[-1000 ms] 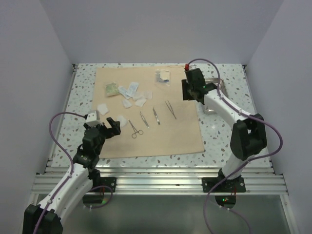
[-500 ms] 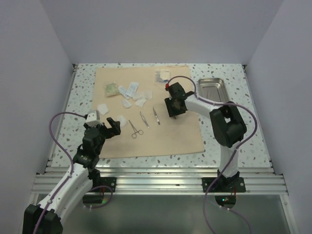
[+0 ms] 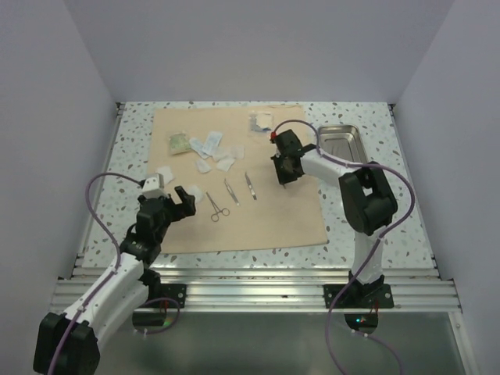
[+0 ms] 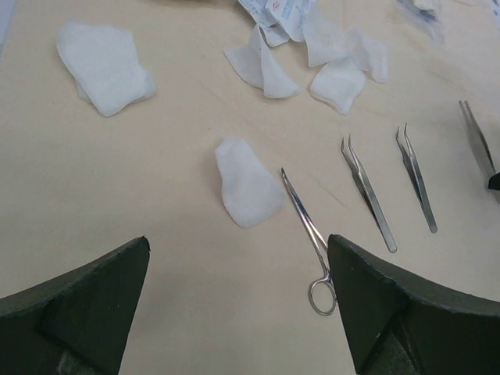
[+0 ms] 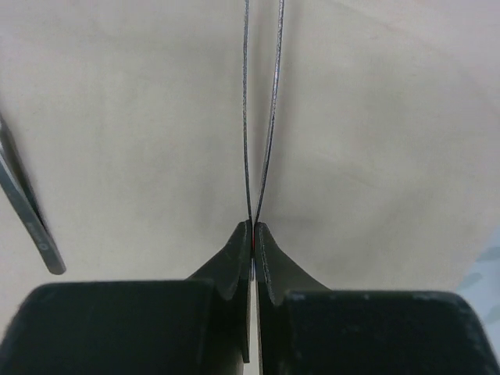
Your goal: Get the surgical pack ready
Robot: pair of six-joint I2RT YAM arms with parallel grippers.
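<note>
The tan wrap sheet (image 3: 258, 223) lies flat with instruments and gauze on it. My right gripper (image 3: 283, 175) (image 5: 254, 225) is low over the sheet's right part, shut on the near end of a thin pair of tweezers (image 5: 269, 117) whose two blades run out ahead of the jaws. A ringed forceps (image 3: 216, 207) (image 4: 308, 238) and two more tweezers (image 3: 231, 191) (image 3: 250, 186) lie side by side mid-sheet. My left gripper (image 3: 181, 200) (image 4: 238, 244) hovers open near the forceps and a white gauze piece (image 4: 248, 186), holding nothing. The steel tray (image 3: 337, 128) sits right of the sheet.
More gauze pieces (image 3: 215, 160) and packets (image 3: 205, 145) lie on the sheet's far left part, with a greenish packet (image 3: 179, 142) and a further packet (image 3: 262, 121) at the far edge. White walls close the speckled table (image 3: 367, 211) on three sides.
The right arm came down to the sheet and its jaws closed on the tweezers. The left gripper edged slightly forward and stayed open.
</note>
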